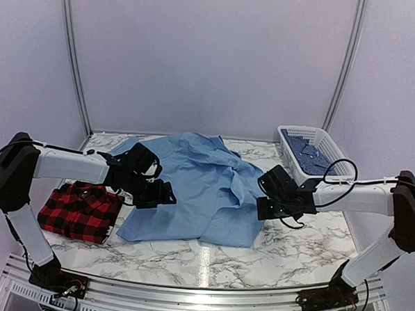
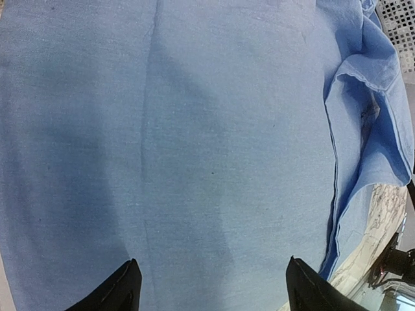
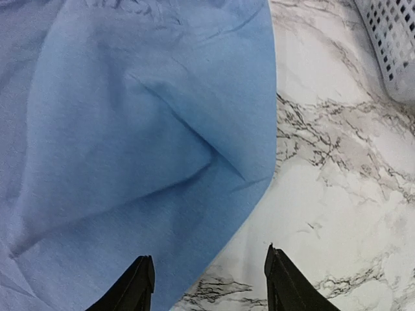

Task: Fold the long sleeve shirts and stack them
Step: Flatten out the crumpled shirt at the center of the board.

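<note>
The light blue shirt (image 1: 206, 187) lies spread and rumpled across the middle of the marble table. It fills the left wrist view (image 2: 194, 142) and the left part of the right wrist view (image 3: 130, 129). The red-and-black plaid shirt (image 1: 81, 210) lies folded at the left front. My left gripper (image 1: 165, 194) is open and empty over the blue shirt's left part (image 2: 211, 285). My right gripper (image 1: 264, 206) is open and empty over the blue shirt's right edge (image 3: 207, 285), one finger above cloth, the other above bare marble.
A white plastic basket (image 1: 336, 154) at the back right holds a dark blue patterned cloth (image 1: 306, 155); its wall shows in the right wrist view (image 3: 389, 45). Bare marble (image 1: 314, 241) lies in front and to the right. A metal rail runs along the near edge.
</note>
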You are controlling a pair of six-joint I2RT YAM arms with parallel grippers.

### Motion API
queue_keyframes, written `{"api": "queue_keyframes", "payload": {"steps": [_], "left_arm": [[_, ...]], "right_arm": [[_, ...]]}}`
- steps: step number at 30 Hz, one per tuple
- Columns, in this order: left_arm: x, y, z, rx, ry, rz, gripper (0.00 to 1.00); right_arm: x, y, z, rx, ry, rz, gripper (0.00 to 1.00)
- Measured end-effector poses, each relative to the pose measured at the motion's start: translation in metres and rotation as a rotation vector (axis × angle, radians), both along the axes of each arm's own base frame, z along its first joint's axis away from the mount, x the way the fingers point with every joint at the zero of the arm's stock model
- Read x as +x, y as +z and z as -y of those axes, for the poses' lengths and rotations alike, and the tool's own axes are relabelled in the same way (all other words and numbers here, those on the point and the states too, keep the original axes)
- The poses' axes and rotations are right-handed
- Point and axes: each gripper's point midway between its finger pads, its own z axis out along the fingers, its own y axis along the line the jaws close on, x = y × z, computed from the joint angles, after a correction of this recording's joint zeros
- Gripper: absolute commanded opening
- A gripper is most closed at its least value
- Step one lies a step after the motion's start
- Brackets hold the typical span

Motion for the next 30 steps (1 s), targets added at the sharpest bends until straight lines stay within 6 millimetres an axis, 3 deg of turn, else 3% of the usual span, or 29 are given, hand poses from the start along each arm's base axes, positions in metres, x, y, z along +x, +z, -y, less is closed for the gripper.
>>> {"api": "queue_keyframes", "payload": {"steps": [4, 9, 16, 20, 26, 30], "left_arm": [[0.002, -0.001, 0.001, -0.004, 0.002, 0.005, 0.79], [0.005, -0.002, 0.001, -0.002, 0.01, 0.012, 0.79], [0.007, -0.002, 0.0, -0.002, 0.031, 0.015, 0.79], [0.007, -0.003, -0.001, 0.002, 0.035, 0.015, 0.79], [0.006, -0.009, -0.003, 0.016, 0.039, 0.009, 0.8], [0.004, -0.018, -0.007, 0.037, 0.045, -0.002, 0.8]], "right_arm": [[-0.006, -0.019, 0.021, -0.017, -0.047, -0.039, 0.53], [0.011, -0.023, 0.04, 0.012, -0.112, -0.029, 0.5], [0.032, -0.053, 0.044, 0.023, -0.119, -0.075, 0.44], [0.041, -0.057, 0.039, 0.033, -0.109, -0.068, 0.32], [0.058, -0.054, 0.029, 0.039, -0.094, -0.055, 0.0], [0.075, -0.038, 0.023, 0.033, -0.092, -0.027, 0.0]]}}
